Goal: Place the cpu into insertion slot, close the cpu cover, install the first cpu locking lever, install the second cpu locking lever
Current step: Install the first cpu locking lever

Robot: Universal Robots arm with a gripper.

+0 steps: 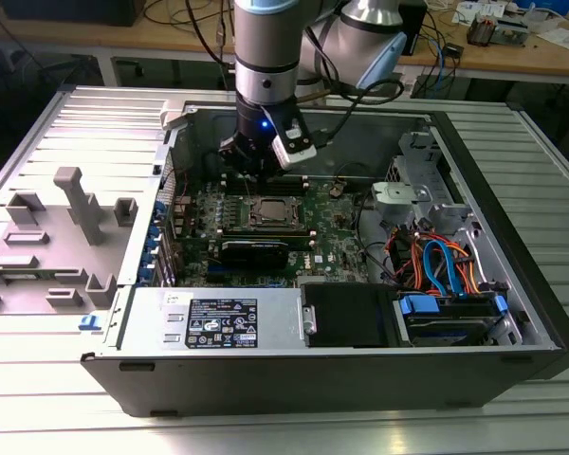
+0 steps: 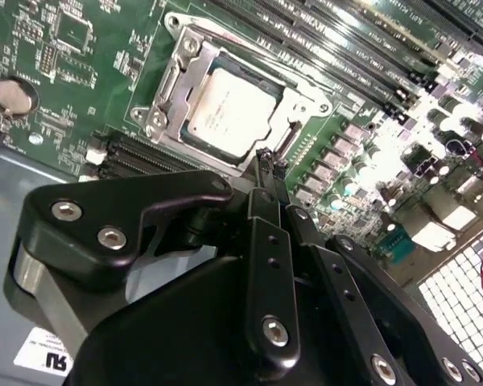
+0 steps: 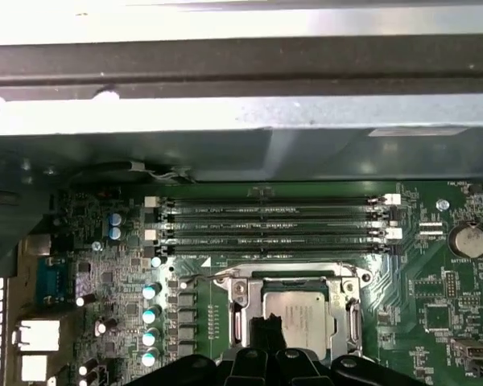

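Second wrist view, gripper: I see the gripper (image 2: pixel 266 165) low over the motherboard (image 2: pixel 105 96), its tip at the edge of the socket, just beside the cpu cover (image 2: pixel 174 80).
Gripper state: the fingers (image 2: pixel 267 233) look pressed together at the tip. I cannot tell if anything thin sits between them.
Cpu: the cpu (image 2: pixel 229 108) lies flat in the socket, its silvery top showing through the cover's window.
Cpu cover: the frame plate is down around the cpu, not raised, so I judge the first two steps done.
Lever: in the first wrist view a thin metal rod (image 3: pixel 197 277), which I take for a locking lever, pokes out near a socket corner. I cannot tell if it is latched.
Step in hand: I judge it to be lever work at the socket edge under the tip.
Doing it well: I would press on the lever alone, push along its swing rather than straight down, and keep the tip off the cpu's top and the cover's window.
Risk: a slip could scrape the board or the memory slots (image 3: pixel 274 225) near the socket.
Wider scene: in the exterior view the arm reaches down into the open computer case (image 1: pixel 266 379), lying on its side.
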